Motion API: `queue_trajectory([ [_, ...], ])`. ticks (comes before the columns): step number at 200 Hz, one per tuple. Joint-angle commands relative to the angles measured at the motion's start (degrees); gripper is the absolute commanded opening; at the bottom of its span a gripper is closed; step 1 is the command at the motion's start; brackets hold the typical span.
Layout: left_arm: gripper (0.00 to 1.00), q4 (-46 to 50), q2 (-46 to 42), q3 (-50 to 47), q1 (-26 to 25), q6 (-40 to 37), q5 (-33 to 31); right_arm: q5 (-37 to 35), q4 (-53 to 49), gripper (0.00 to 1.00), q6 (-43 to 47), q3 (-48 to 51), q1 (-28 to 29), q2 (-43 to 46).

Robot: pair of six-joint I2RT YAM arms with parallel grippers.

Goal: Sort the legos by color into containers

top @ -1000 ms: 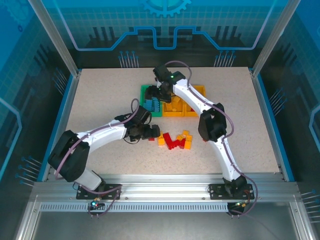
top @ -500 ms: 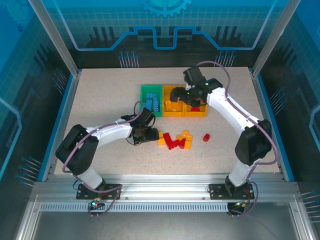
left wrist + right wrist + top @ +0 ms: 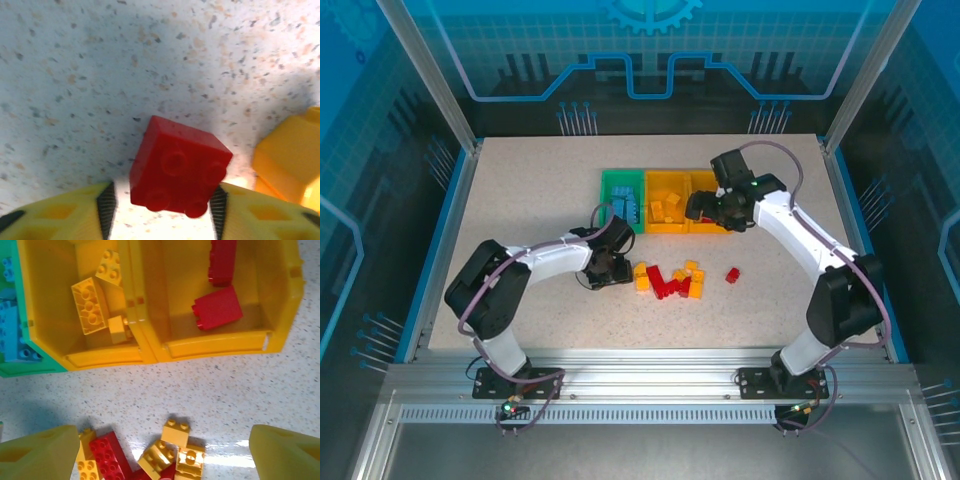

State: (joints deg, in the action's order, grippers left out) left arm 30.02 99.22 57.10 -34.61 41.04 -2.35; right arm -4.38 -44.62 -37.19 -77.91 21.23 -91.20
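Top external: left tool (image 3: 618,270) sits low on the desk (image 3: 520,200) at the left edge of the loose pile (image 3: 670,280) of red and yellow bricks. A lone red brick (image 3: 732,274) lies apart, to the right of the pile. The right tool (image 3: 703,207) hangs over the near side of the row of three trays (image 3: 665,178), toward its right end.

Left wrist: a red brick (image 3: 177,167), studs toward the lens, lies on the desk btw the two yellow fingers (image 3: 60,215). The right pad looks to be touching it, but a slit of light shows on the left side, so the jaws stand a bit wider than the brick and aren't clamped on it. A yellow brick (image 3: 290,155) is just beside it on the right.

Right wrist: jaws spread wide w/ nothing btw them. Past them:
- green tray (image 3: 30,371) holds blue bricks (image 3: 10,330)
- middle tray (image 3: 100,360) holds yellow bricks (image 3: 90,305)
- right tray (image 3: 215,345) holds red bricks (image 3: 217,307)
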Motion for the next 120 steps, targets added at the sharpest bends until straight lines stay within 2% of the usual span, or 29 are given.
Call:
queue_trajectory([
  [1, 0.44, -2.25, 2.80, 1.14, 0.01, -1.58, 0.32, -2.85, -0.49, 0.90, 1.07, 3.33, -1.09, 3.00],
  [28, 0.35, -1.90, 2.68, 1.62, 0.78, -2.11, 0.72, -4.48, -0.05, 0.91, 1.18, 7.59, -2.79, 6.23],
  [54, 0.30, -0.73, 0.19, 3.30, 0.94, -3.37, -0.35, -5.65, 0.76, 0.90, 2.99, 12.17, -3.74, 9.33],
  [80, 0.28, 1.66, -1.23, 7.80, 0.94, -5.69, -0.73, -5.05, 0.27, 0.90, 3.09, 16.92, -3.79, 11.02],
  [120, 0.28, 4.29, 0.08, 18.90, 0.90, -9.80, 0.14, -3.51, 2.69, 0.89, -2.78, 26.79, -3.77, 15.23],
])
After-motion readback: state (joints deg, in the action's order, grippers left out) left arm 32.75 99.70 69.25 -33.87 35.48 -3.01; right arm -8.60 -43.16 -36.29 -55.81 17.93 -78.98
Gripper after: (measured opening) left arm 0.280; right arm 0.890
